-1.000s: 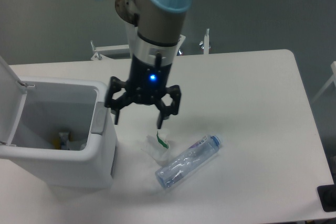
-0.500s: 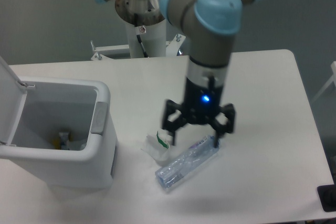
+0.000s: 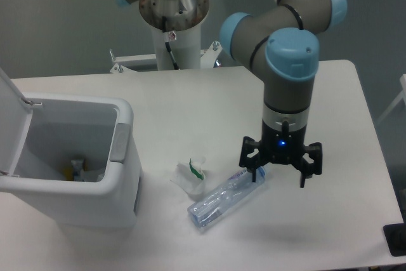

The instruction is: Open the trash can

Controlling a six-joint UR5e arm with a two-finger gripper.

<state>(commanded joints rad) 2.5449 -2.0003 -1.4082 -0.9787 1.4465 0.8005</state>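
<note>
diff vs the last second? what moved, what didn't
The open gripper swept from beside the trash can rightward across the table and lower in frame, now over the cap end of the bottle. Nothing grasped or released. Trash can lid stayed open; bottle and crumpled wrapper unmoved.

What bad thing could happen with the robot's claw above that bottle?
The open gripper hangs well above the cap end of the plastic bottle. If it drops or swings, it might knock the bottle, which could roll on the table toward the near edge. It might also push the crumpled wrapper beside the bottle. The trash can already stands open, well clear of the claw.
</note>
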